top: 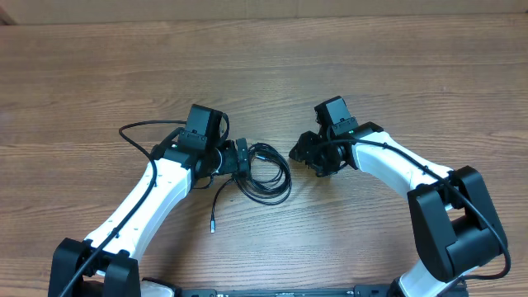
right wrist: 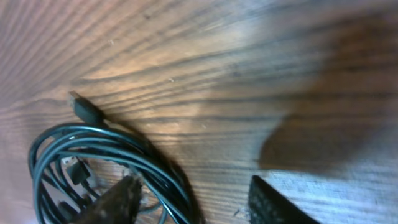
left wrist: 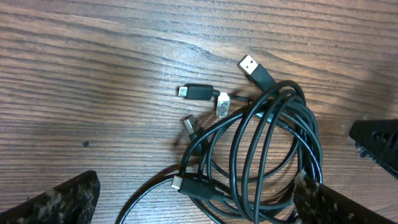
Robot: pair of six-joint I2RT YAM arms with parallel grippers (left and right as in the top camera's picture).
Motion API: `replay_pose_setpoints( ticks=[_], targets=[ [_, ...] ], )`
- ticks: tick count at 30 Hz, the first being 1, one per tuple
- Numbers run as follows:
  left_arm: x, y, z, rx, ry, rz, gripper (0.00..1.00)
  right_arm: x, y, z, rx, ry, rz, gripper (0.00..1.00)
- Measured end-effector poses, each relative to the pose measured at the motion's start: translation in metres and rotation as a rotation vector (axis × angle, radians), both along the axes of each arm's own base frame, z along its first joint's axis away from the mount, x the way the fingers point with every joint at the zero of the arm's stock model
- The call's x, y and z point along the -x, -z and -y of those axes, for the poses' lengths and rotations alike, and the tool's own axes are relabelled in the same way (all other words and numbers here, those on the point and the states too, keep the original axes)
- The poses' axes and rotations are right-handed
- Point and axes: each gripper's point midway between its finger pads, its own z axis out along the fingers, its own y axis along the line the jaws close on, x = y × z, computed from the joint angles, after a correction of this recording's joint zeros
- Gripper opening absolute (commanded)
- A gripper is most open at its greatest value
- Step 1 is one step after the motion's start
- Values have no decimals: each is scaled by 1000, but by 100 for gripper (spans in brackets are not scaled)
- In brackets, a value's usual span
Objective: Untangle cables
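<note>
The bundle of thin black cables (top: 268, 173), looped into a loose coil with small plug ends, is lying near the middle of the brown wood-grain table (top: 99, 74). One strand is trailing toward 7 o'clock, ending in a small plug (top: 213, 226). The left gripper (top: 242, 157) is sitting at the coil's 10 o'clock, jaws spread wide, straddling the loops and clamping nothing. The right gripper (top: 299, 153) is hanging at the coil's 2 o'clock, jaws partly apart. One finger (right wrist: 115, 202) is overlapping the outer loops, bare wood is showing between the fingers, and nothing is gripped.
</note>
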Motion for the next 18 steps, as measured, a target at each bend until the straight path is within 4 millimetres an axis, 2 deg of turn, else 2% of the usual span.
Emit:
replay_pose_setpoints(
  ticks=[15, 18],
  targets=[
    [0, 0, 0, 0, 0, 0, 99, 31, 6, 4, 12, -14, -137, 44],
    [0, 0, 0, 0, 0, 0, 99, 34, 5, 1, 9, -28, -140, 40]
  ],
)
